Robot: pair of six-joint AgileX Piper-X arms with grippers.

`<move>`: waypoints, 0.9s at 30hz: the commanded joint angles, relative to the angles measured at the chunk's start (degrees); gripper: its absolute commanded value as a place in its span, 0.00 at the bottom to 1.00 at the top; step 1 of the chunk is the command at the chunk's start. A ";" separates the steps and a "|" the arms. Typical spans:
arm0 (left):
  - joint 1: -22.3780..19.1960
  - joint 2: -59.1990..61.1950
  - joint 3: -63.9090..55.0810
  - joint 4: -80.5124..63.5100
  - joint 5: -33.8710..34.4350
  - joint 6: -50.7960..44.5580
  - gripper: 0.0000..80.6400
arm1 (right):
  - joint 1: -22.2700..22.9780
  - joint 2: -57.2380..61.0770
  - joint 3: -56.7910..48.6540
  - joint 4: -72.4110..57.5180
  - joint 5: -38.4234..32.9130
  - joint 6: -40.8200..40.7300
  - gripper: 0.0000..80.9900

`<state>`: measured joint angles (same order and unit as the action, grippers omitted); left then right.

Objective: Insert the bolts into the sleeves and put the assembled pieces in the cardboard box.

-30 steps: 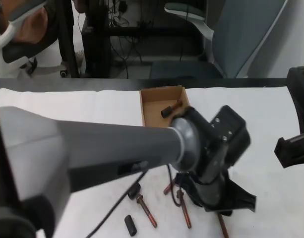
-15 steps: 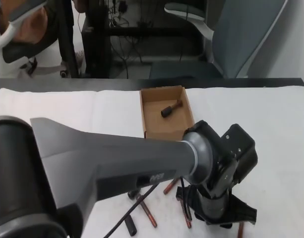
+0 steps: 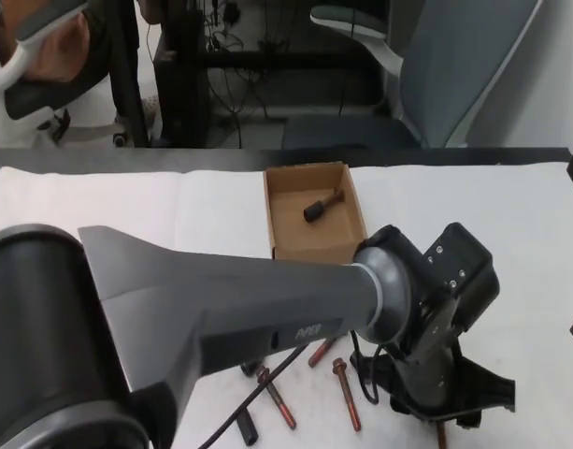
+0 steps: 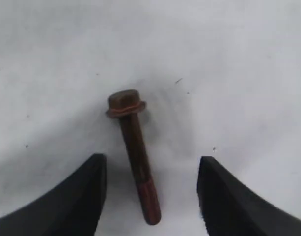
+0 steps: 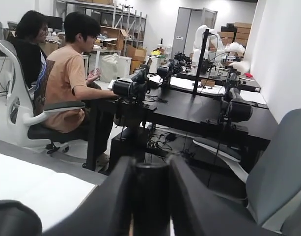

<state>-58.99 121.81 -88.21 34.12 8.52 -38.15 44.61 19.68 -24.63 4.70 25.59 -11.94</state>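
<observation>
High view, done: one assembled piece lies in the box, toward 12 o'clock on the cloth.
Left gripper: jaws spread either side of a bolt, not touching it.
Right gripper: pinching what looks like a sleeve.
Bolts loose: four, counting that one; three lie at 9 o'clock of it.
Sleeves loose: two, also toward 9 o'clock.
Left to do: by your count here, at least three more pairings.
</observation>
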 commanded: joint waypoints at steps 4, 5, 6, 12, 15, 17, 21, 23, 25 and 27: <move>1.30 0.47 -1.40 -0.41 -2.29 0.93 0.64 | -0.21 -0.43 -0.63 -0.54 -0.90 0.40 0.01; 1.35 0.94 -1.43 -0.59 -3.07 0.93 0.64 | -0.21 -0.43 -0.63 -0.67 -1.11 0.39 0.01; 1.49 1.39 -1.41 -0.58 -3.84 0.93 0.63 | -0.21 -0.43 -0.63 -0.67 -1.09 0.39 0.01; 1.19 5.13 -1.41 -0.89 -0.96 -1.11 0.49 | -0.21 -0.43 -0.63 -0.67 -1.09 0.39 0.01; 0.76 5.36 -1.55 -2.27 -1.20 -2.00 0.38 | -0.21 -0.43 -0.63 -0.67 -1.09 0.39 0.01; 0.52 5.36 -1.69 -1.85 -1.50 -2.20 0.19 | -0.21 -0.43 -0.63 -0.67 -1.09 0.39 0.01; 0.08 5.36 -1.69 0.10 -1.62 -1.97 0.02 | -0.21 -0.43 -0.63 -1.03 -1.09 0.39 0.01; -0.09 5.36 -1.69 0.00 -2.05 -1.04 0.02 | -0.21 -0.43 -0.63 -1.16 -1.09 0.39 0.01; -0.27 4.92 -1.69 -1.56 -2.20 1.72 0.02 | -0.21 -0.43 -0.63 -1.16 -1.09 0.39 0.01; -0.47 3.41 -1.69 -2.92 -3.25 4.60 0.02 | -0.21 -0.43 -0.63 -0.54 -1.09 0.39 0.01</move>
<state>-58.24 125.00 -90.09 31.49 4.98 -36.63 44.61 19.68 -24.63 4.70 24.87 -11.94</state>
